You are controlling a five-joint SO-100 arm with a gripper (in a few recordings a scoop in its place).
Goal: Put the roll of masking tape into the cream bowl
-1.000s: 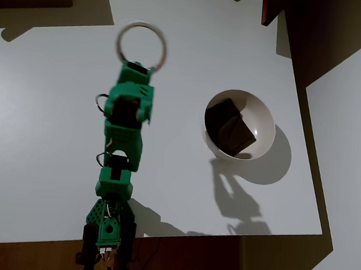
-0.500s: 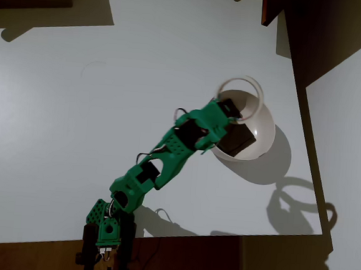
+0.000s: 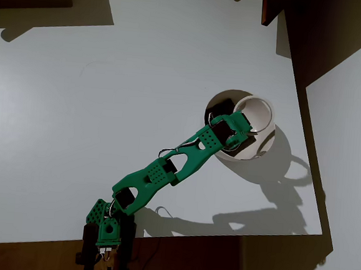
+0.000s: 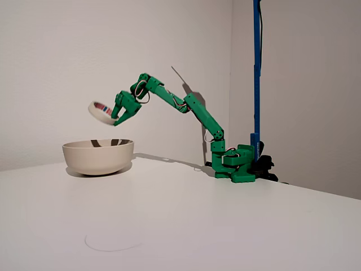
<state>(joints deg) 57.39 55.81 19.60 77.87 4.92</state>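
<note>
We find the green two-finger gripper (image 4: pixel 115 116) clamped on the small off-white ring of masking tape (image 4: pixel 102 113) — held tilted, clear above the round cream-white bowl (image 4: pixel 98 156) and not touching it. In the overhead view the tape (image 3: pixel 254 112) sits over the bowl's (image 3: pixel 259 152) right half, beside the dark square patch (image 3: pixel 218 113) inside. The bowl rests on the white table (image 3: pixel 108 104).
</note>
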